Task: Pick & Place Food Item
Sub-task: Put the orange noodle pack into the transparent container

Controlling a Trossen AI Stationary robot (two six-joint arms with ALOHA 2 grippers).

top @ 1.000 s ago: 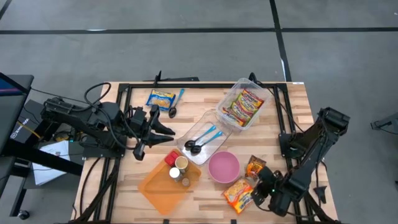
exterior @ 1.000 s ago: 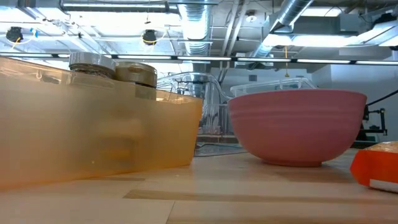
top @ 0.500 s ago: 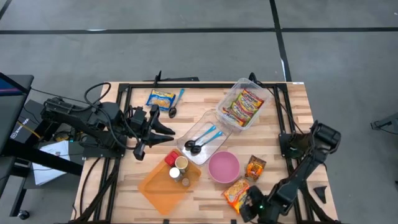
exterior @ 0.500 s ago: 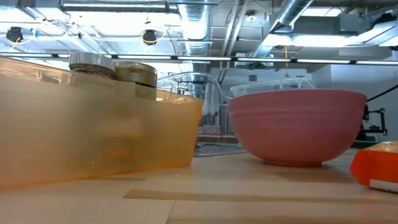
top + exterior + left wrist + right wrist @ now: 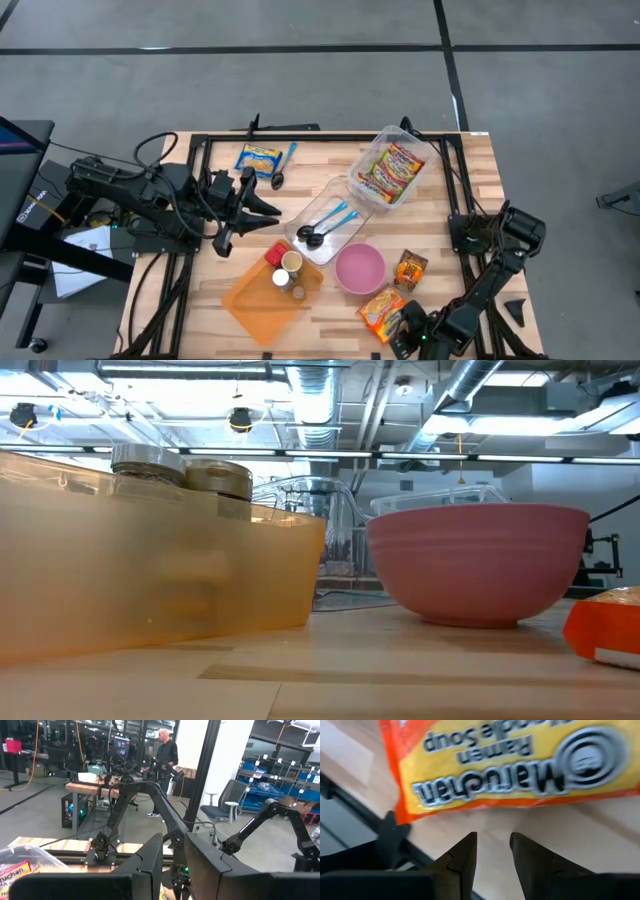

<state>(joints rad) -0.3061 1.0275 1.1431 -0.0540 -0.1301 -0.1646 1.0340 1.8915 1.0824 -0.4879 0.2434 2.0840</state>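
From above, the right pincer sits low at the table's near edge, just beside the ramen packet, which lies flat by the pink bowl. A smaller snack packet lies just past the bowl toward the right edge. The left pincer waits over the left side of the table, pointing toward a clear tray with spoons. An orange bin with jars stands near the front edge, and a clear tub of packets sits toward the far right corner.

The level view shows neither arm: only the bin, the bowl and one corner of the ramen packet.

The left wrist view shows that pincer nearly closed, a thin gap between its fingers, holding nothing; a person stands in the room beyond.

The right wrist view shows its pincer slightly open and empty, just short of the packet's edge, over bare wood.
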